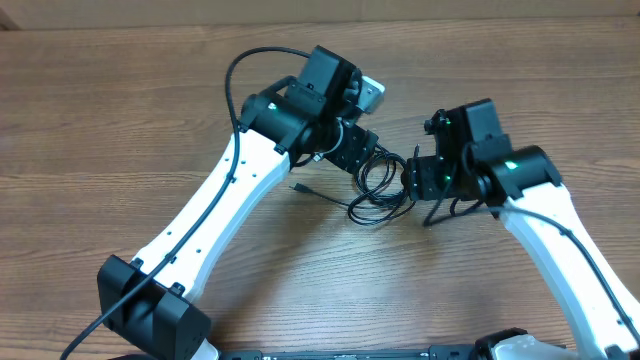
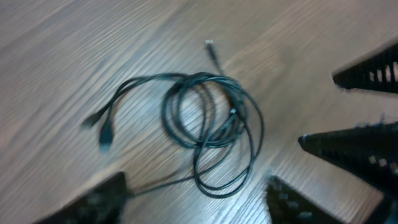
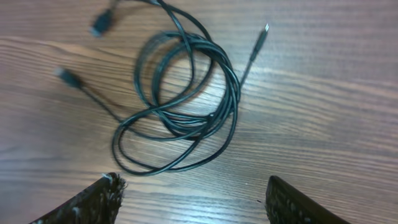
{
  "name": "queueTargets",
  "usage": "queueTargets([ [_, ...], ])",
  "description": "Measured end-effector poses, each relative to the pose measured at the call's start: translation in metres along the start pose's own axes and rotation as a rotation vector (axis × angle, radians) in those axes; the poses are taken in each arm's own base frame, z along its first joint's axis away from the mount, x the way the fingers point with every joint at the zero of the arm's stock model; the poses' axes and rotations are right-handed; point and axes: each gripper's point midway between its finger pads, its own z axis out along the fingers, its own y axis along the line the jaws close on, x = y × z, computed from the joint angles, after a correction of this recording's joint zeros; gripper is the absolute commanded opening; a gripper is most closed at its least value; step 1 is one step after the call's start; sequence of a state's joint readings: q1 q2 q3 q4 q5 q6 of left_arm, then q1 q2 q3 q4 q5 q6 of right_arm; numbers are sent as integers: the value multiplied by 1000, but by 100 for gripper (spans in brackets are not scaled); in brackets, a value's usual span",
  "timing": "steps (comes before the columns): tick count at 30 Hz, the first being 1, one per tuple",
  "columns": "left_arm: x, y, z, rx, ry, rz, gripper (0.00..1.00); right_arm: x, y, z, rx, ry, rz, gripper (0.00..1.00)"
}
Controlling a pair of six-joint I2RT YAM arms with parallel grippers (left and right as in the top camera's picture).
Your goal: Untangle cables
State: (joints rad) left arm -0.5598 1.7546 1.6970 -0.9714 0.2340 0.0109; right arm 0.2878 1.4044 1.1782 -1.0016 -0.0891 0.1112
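Cables point(image 3: 231, 93) coiled in overlapping loops on the worktop point(image 3: 336, 112), near its middle. Left fingers point(image 2: 93, 202) and right fingers point(image 3: 87, 202) are spread apart and empty above the coil. In the right wrist view, plugs point(image 3: 264, 30) lie free at 1 and 10 o'clock. Advisable: pinch one free plug end, pin the loops with the other fingers, and draw outward slowly.

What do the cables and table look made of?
The cables: black rubber or plastic jacket, slight sheen, bending in loose loops. One plug tip: pale glint, probably metal. The table: wood or wood-look laminate, grain showing; cannot tell which.
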Motion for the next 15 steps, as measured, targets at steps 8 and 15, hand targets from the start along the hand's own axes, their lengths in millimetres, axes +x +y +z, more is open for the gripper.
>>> queueTargets([
  [8,4,36,-6,-99,4,-148,100,1,-18,45,73,91,114,72],
  [15,4,37,-6,-103,3,-161,100,1,-35,63,91,123,185,71],
])
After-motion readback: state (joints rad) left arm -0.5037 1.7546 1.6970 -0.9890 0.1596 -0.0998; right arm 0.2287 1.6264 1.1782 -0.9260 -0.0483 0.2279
